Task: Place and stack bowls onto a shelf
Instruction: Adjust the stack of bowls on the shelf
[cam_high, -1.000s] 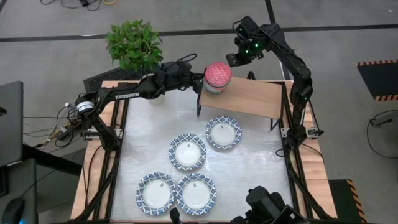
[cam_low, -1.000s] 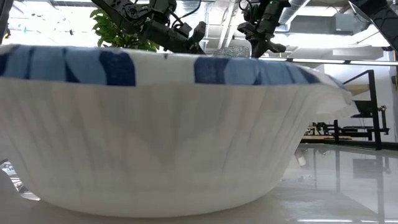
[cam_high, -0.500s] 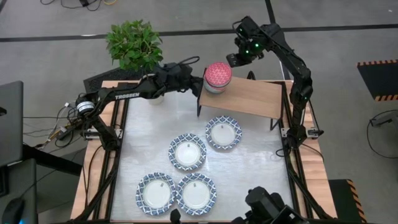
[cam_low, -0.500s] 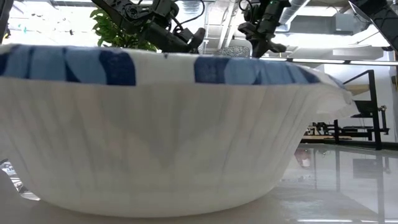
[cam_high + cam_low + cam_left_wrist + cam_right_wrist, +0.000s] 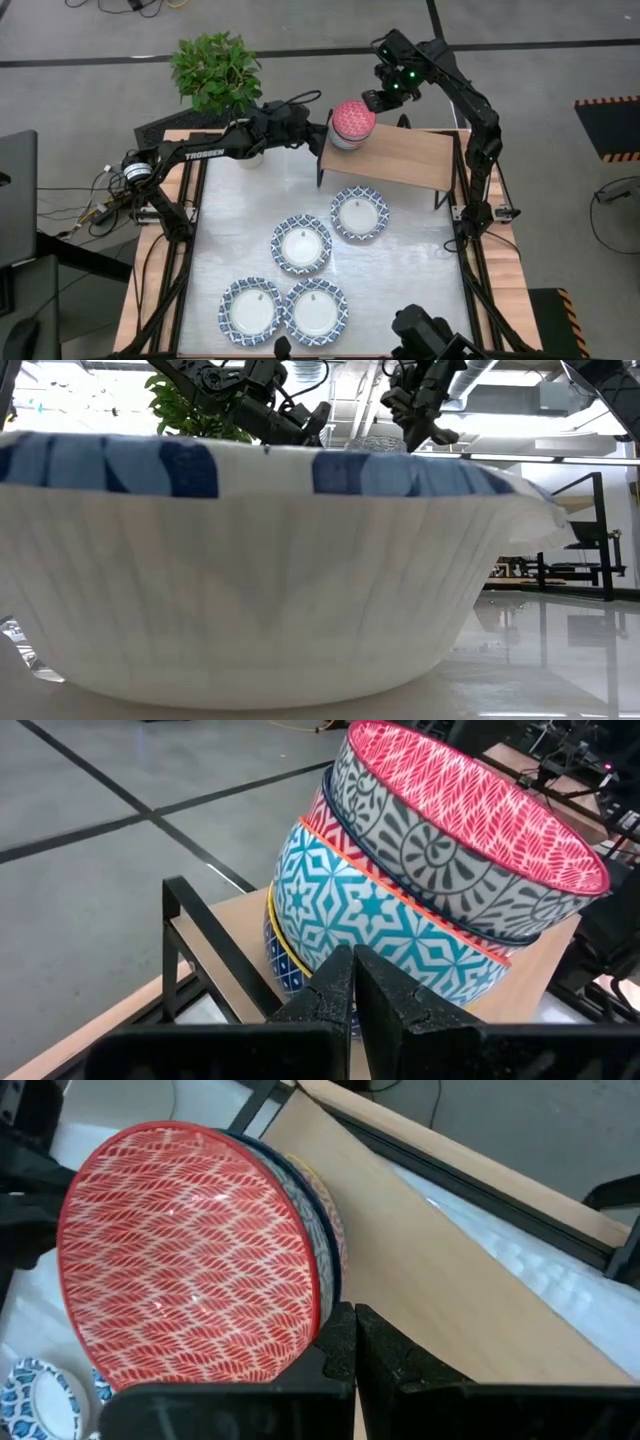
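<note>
Several small patterned bowls form a nested stack (image 5: 351,122) on the left end of the wooden shelf (image 5: 410,158); the top bowl is red inside (image 5: 185,1250). The stack (image 5: 430,890) looks tilted. My left gripper (image 5: 320,131) is shut against the stack's left side. My right gripper (image 5: 377,101) is shut at the stack's far right side. The wide blue-and-white bowls (image 5: 359,213), (image 5: 302,244), (image 5: 251,309), (image 5: 316,311) rest on the tabletop in front of the shelf. My left gripper meets the stack low on its side, the shut fingertips (image 5: 340,970) against the teal-patterned bowl's wall (image 5: 350,920), coming level from the table's left. My right gripper has its shut fingertips (image 5: 340,1325) against the rims of the upper bowls (image 5: 325,1285), coming slanting down from the far right side.
A potted green plant (image 5: 215,70) stands at the table's far left corner behind my left arm. The shelf's right part (image 5: 430,165) is bare wood. One wide bowl (image 5: 250,560) fills the low view, hiding most of the table.
My left gripper has barely moved, staying at the stack. My right gripper has shifted slightly toward the stack's top bowl. The top red bowl has moved a little to the right. Both grippers stay shut.
</note>
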You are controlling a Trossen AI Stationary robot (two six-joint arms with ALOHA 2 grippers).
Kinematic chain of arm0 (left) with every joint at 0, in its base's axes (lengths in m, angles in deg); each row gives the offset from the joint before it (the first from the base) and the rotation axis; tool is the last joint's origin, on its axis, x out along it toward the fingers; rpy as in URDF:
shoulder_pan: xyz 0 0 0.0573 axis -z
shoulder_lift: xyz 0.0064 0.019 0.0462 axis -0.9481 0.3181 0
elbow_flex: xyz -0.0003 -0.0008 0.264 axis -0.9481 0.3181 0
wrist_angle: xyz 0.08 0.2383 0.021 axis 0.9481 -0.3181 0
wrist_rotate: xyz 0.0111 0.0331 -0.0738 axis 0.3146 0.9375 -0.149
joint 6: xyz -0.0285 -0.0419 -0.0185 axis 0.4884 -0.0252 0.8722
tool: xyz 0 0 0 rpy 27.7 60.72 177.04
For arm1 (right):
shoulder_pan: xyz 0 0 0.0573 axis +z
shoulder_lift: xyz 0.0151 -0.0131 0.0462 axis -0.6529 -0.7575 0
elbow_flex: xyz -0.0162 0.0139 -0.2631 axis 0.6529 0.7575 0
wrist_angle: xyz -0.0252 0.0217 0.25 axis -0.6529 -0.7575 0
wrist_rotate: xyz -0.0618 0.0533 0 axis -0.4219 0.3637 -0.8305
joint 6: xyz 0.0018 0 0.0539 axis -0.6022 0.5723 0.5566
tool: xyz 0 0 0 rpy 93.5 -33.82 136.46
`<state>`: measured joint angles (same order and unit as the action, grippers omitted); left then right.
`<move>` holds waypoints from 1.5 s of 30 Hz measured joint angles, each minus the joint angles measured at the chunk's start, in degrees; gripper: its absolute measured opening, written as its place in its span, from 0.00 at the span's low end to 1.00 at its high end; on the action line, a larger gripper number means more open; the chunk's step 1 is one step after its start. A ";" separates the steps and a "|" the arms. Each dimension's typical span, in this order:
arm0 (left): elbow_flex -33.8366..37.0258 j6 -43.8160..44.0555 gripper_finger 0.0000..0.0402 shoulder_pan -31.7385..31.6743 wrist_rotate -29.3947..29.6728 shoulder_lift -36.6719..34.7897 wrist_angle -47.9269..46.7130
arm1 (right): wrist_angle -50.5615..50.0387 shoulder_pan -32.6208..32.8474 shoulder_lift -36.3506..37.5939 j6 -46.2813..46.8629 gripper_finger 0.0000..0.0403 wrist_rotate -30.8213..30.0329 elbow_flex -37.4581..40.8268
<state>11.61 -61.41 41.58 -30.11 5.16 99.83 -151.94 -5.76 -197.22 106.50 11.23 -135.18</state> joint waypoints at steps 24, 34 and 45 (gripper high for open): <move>0.00 2.01 0.00 -0.96 -0.22 -0.15 -3.60 | 15.72 -10.45 6.37 6.89 0.04 11.86 24.03; 0.00 2.17 0.00 -2.55 -9.04 -3.98 0.93 | 38.99 -10.34 17.65 10.58 0.04 20.39 45.59; 0.00 1.76 0.00 -2.20 -11.68 -3.06 2.47 | 42.85 -8.15 18.91 11.13 0.04 23.21 47.68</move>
<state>11.61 -59.65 39.38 -41.79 2.10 102.30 -109.09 -13.91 -178.31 117.64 34.44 -87.50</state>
